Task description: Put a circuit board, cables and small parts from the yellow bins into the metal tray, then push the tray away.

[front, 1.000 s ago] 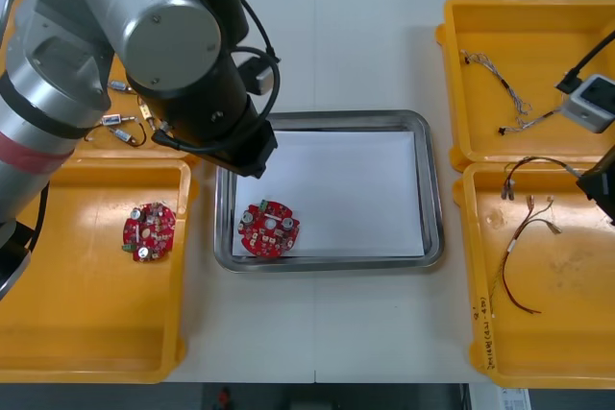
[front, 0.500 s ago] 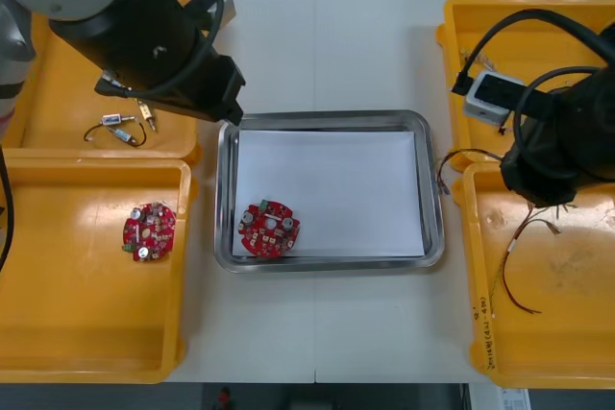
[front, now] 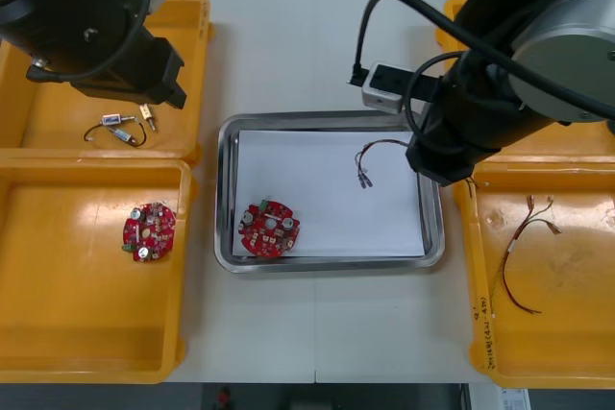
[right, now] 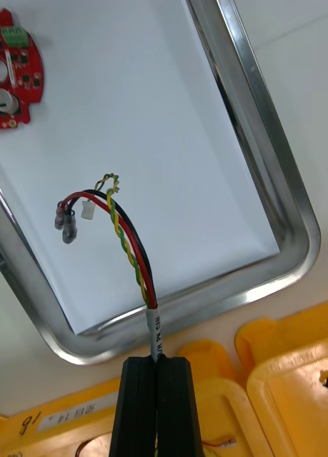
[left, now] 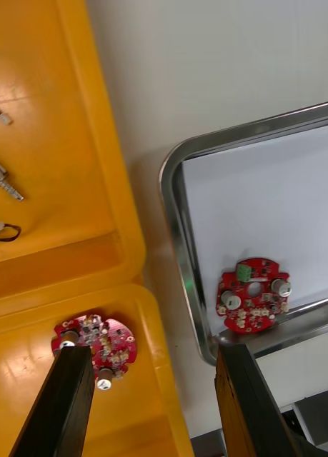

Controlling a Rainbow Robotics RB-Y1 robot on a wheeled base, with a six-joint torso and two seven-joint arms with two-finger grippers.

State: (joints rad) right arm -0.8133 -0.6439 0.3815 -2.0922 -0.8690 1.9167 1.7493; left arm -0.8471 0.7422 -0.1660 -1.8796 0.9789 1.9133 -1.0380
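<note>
Right gripper (right: 158, 365): fingers clamped on the sleeved end of a red and yellow cable (right: 128, 243). The cable extends out from the fingertips over the white inside of the metal tray (right: 278, 186), well apart from the circuit board (front: 268, 229) lying in the tray's near-left corner. Left gripper (left: 153, 353): fingers spread wide and empty, above the left yellow bins (left: 99, 143), just beside the tray's left rim.

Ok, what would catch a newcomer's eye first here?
The right tool, shut on a red and yellow cable, holds it over the right part of the metal tray. A round red circuit board lies in the tray's near left corner. The left tool hovers open over the yellow bins at the left, where a second board lies.
</note>
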